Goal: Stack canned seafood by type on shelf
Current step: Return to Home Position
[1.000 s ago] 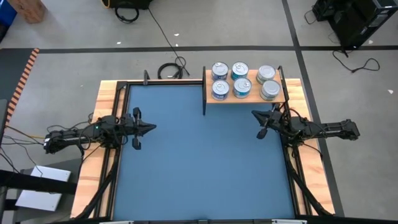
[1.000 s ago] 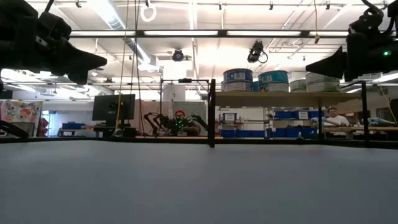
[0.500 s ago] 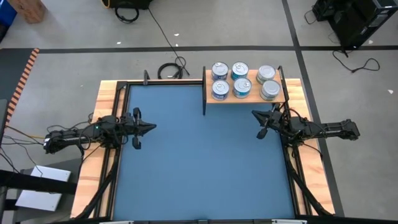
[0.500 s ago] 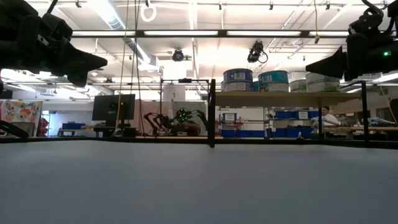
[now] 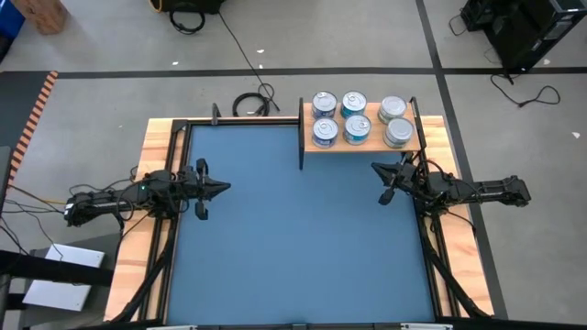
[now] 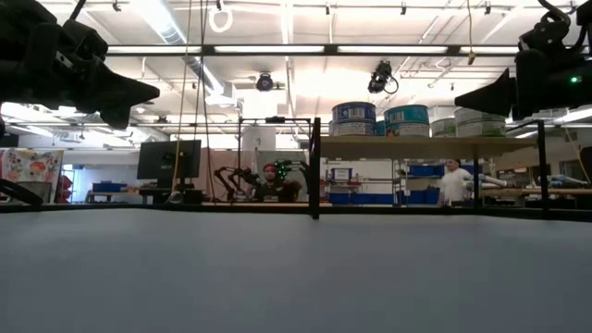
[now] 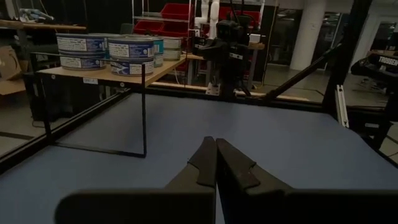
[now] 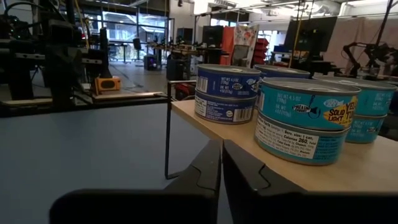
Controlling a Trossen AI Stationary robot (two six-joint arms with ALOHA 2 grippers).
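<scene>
I'm working in a robotics lab: bare concrete floor [image 5: 367, 37] with loose cables [image 5: 240, 99] at twelve o'clock beyond my tabletop [image 5: 293, 229], ceiling strip lights [image 6: 277, 49], red storage racks [image 7: 171, 12], another arm rig [image 6: 264, 180], a monitor [image 6: 169, 159] and a person [image 6: 453, 182] at benches.

Black cable [image 5: 249, 103] lies on grey floor [image 5: 110, 92]; ceiling lights [image 6: 370, 49] glow.

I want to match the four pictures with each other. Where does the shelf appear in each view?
High view: shelf at the mat's far edge, right of centre.
Low view: shelf raised, right of centre, tins on top.
Left wrist view: shelf far across the mat from the left gripper.
Right wrist view: shelf close ahead of the right gripper.
Shared landmark: the shelf's black corner post.
</scene>
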